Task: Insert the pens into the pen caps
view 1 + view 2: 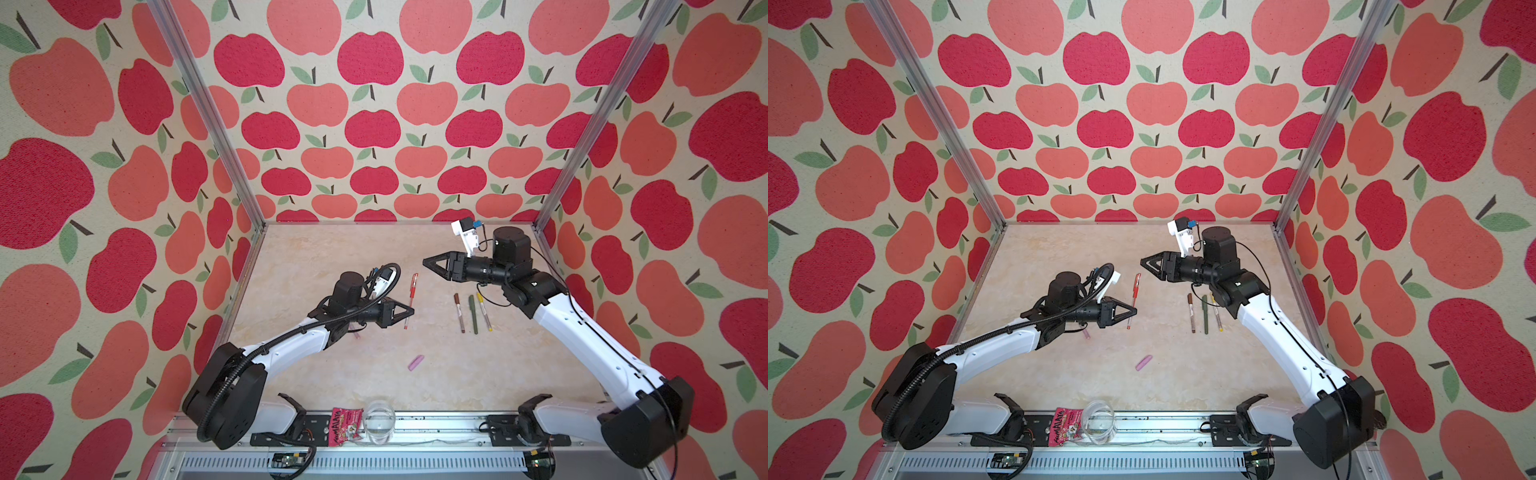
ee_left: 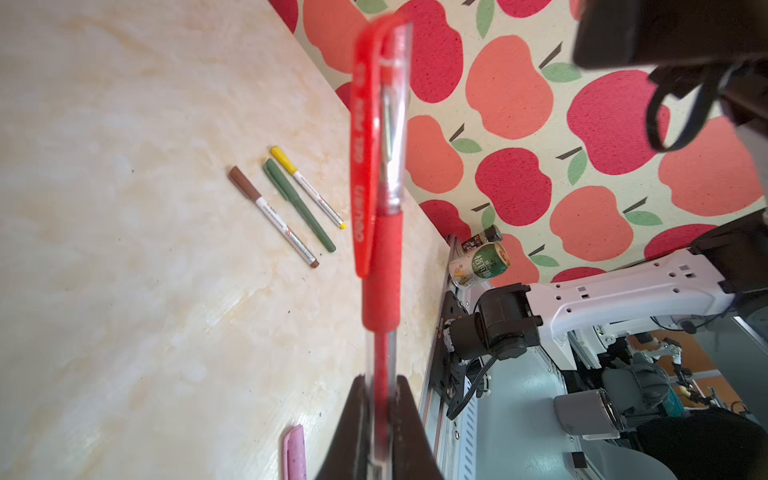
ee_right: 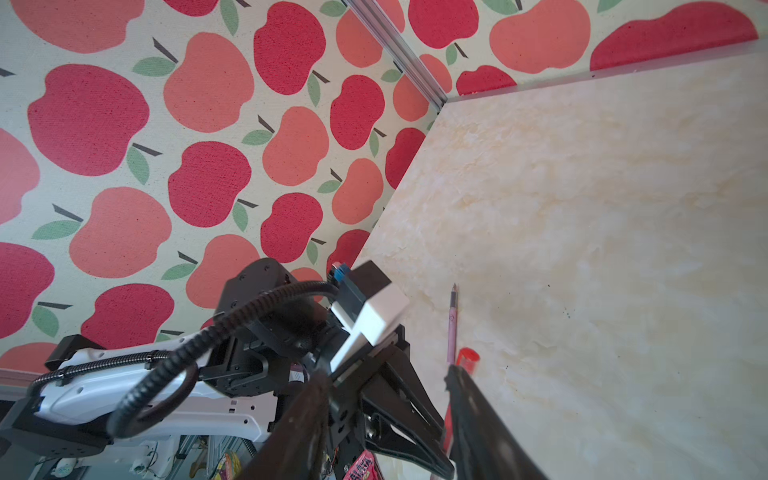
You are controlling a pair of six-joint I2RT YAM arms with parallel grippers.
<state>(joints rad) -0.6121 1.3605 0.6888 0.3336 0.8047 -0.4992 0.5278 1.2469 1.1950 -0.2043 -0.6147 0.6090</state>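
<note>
Above the counter point(image 1: 498, 374), your right pincer point(image 1: 427, 262) hangs open and empty, near the capped red pen point(image 1: 413, 289) that your left pincer point(image 1: 411, 310) clamps by its clear barrel. Its long free end could swing or slip as you lower it. The pink pen point(image 3: 451, 328) lies under your left arm; the pink cap point(image 1: 416, 362) lies apart, easily knocked.

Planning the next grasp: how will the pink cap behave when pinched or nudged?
Pink cap lies on its side on the smooth table: may roll or skid if nudged. Short, plastic-looking: probably light and stiff, could squirt out of a pinch.
</note>
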